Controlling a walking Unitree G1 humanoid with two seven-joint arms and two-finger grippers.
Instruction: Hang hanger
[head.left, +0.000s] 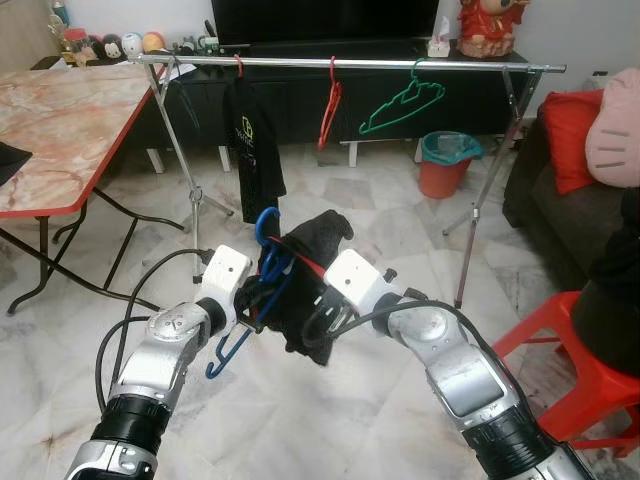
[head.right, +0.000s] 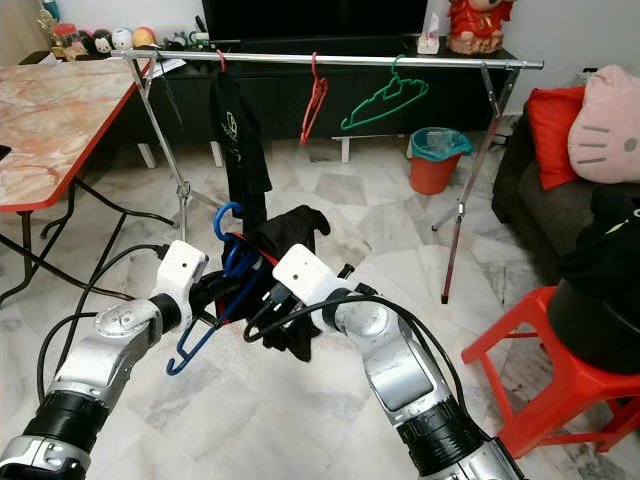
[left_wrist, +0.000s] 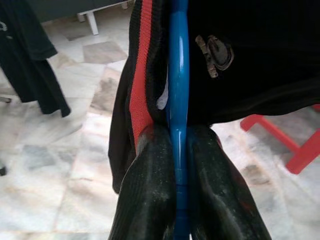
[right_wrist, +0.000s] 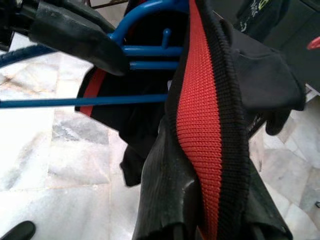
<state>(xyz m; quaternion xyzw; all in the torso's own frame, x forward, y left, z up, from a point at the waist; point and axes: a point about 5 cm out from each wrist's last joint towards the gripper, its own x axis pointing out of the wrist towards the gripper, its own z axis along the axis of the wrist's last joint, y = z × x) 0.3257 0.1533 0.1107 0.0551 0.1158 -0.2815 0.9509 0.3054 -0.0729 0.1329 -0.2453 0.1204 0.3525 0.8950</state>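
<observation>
A blue plastic hanger (head.left: 262, 262) carries a black garment with a red collar stripe (head.left: 318, 262), held up in front of me over the floor. My left gripper (left_wrist: 178, 150) is shut on the hanger's blue bar. My right gripper (right_wrist: 200, 200) is shut on the garment's red-and-black collar band (right_wrist: 205, 100), next to the hanger's neck. Farther off stands a silver clothes rail (head.left: 350, 63) with a black T-shirt (head.left: 254, 135), a red hanger (head.left: 330, 105) and a green hanger (head.left: 400, 105) on it.
A marble-topped folding table (head.left: 60, 125) with red edges stands at the left. At the right are a red plastic stool (head.left: 575, 360) and a dark sofa with a red cushion (head.left: 570, 135). An orange bin (head.left: 445, 163) sits beyond the rail. Marble floor lies between me and the rail.
</observation>
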